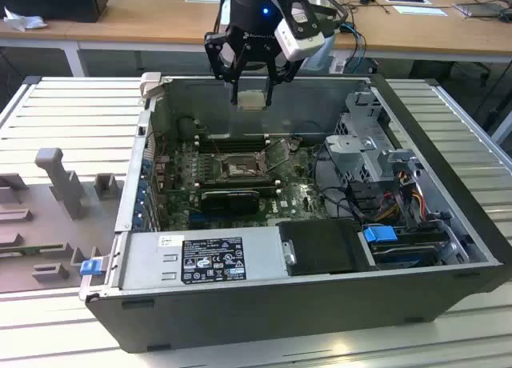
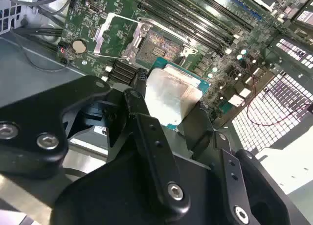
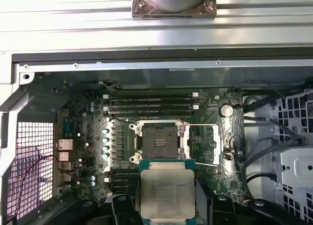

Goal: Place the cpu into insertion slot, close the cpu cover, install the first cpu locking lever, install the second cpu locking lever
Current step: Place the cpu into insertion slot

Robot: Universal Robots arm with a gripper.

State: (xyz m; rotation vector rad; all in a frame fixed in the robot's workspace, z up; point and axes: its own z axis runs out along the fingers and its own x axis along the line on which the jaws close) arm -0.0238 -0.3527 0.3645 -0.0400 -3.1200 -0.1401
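Observation:
My gripper (image 1: 252, 96) hangs above the open computer case and is shut on the cpu (image 1: 252, 100), a flat square chip with a pale metal top. In both wrist views the cpu (image 3: 166, 191) (image 2: 171, 95) sits between the black fingers (image 2: 139, 112), held by two opposite edges. Below it on the green motherboard lies the insertion slot (image 3: 159, 140) (image 2: 161, 44) (image 1: 238, 170), its dark pin field bare. The cpu cover (image 3: 213, 144) (image 2: 115, 32), a silver frame plate, is swung open and lies beside the slot. The cpu is well above the board, apart from the slot.
Black memory slots (image 3: 151, 103) run beside the socket. A grey power supply (image 1: 200, 260) fills the case's near side, and a drive cage with cables (image 1: 376, 152) stands at the exterior view's right. Grey fixtures (image 1: 60, 180) sit on the slatted table at the exterior view's left.

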